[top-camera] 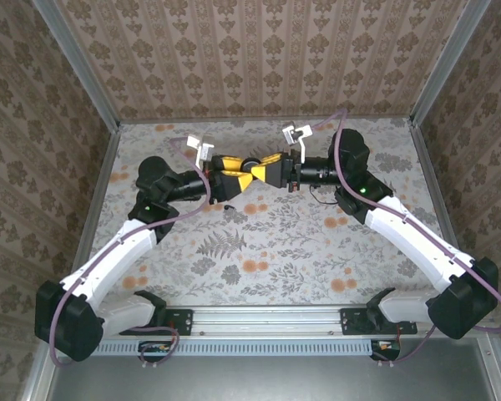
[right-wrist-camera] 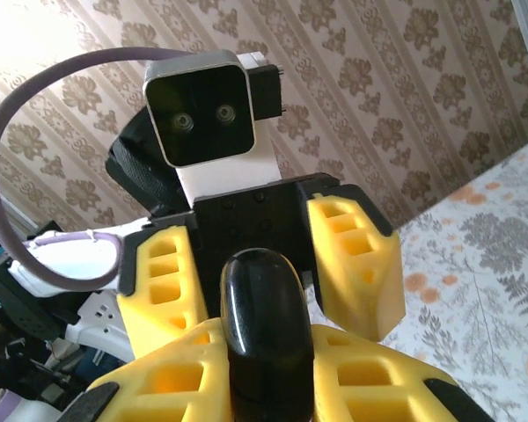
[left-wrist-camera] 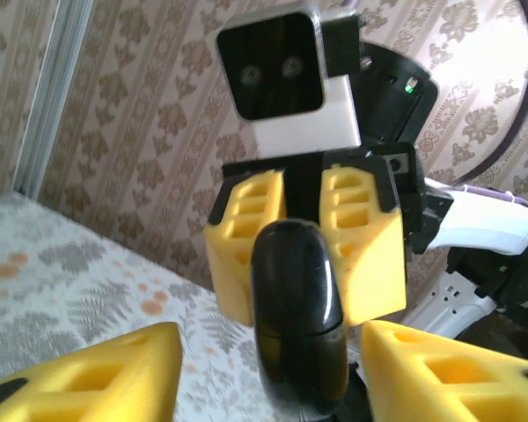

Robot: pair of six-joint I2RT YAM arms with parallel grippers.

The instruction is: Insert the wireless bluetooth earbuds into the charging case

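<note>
- Above the middle of the flowered tabletop (top-camera: 275,251): left gripper (top-camera: 238,177) and right gripper (top-camera: 263,165), tip to tip, both raised off the surface.
- Between the two: the charging case (left-wrist-camera: 299,299), a smooth, glossy, egg-shaped shell, dark to near black in these views.
- Stands roughly upright in both wrist views, rounded end up, with a faint seam across the lower part in the left wrist view.
- Right jaws clenched on the charging case: in the right wrist view, a yellow finger (right-wrist-camera: 172,378) pressed against each flank of the shell, no gap on either side.
- Left jaws released: in the left wrist view, one yellow finger (left-wrist-camera: 88,378) well apart from the shell, the other just beside it; cannot tell if that one touches.
- Same reading from the right wrist view: the left gripper's two fingers to either side of the shell, a dark gap on each side.
- Lid closed as far as visible; inside of the shell hidden.
- Facing each wrist camera, the other wrist's camera housing (left-wrist-camera: 277,66), dark-fronted on a white block above the yellow fingers.
- Behind everything, patterned wallpaper walls (top-camera: 259,50) on three sides of the tabletop.
- Along the near edge, the two arm bases on a metal rail (top-camera: 267,317), and a purple cable (top-camera: 204,180) looped at the left wrist.
</note>
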